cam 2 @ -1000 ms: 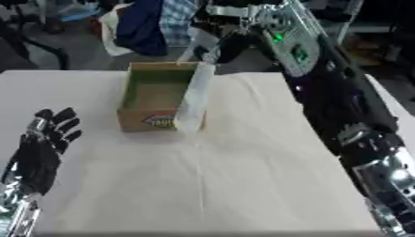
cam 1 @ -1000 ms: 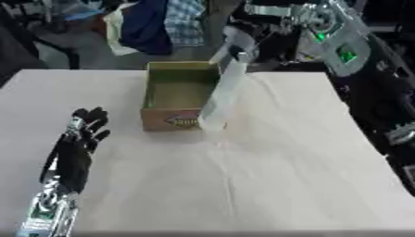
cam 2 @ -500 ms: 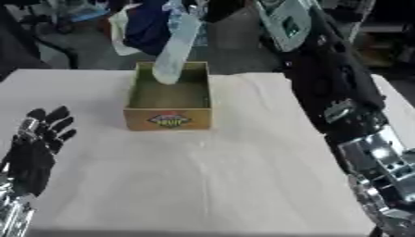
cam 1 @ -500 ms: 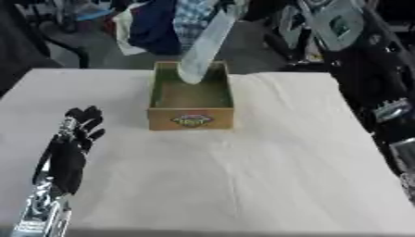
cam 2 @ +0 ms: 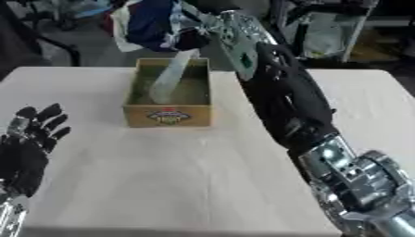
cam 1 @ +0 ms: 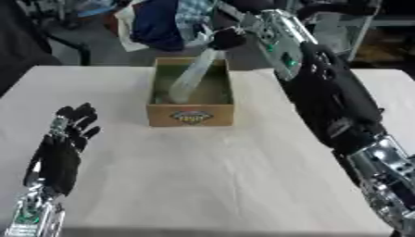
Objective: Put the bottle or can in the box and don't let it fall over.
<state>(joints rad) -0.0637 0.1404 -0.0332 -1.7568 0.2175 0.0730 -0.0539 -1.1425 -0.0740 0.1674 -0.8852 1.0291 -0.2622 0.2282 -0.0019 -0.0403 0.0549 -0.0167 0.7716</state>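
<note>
A clear plastic bottle (cam 1: 191, 79) leans inside the open cardboard box (cam 1: 191, 115), its base low in the box and its top tilted toward the back right. My right hand (cam 1: 224, 38) is shut on the bottle's top, above the box's far rim, with the arm stretching in from the right. At the lower left my left hand (cam 1: 63, 147) rests open on the white table, fingers pointing up, well away from the box.
The box stands on a white tablecloth (cam 1: 210, 176) near the table's far edge. Behind the table are dark clothes (cam 1: 162, 23) and chairs. My right arm (cam 1: 328, 97) crosses the table's right side.
The bottle has gone from beside the box's right front corner, up over it, and down into the box, still held by my right hand. The camera has shifted too.
</note>
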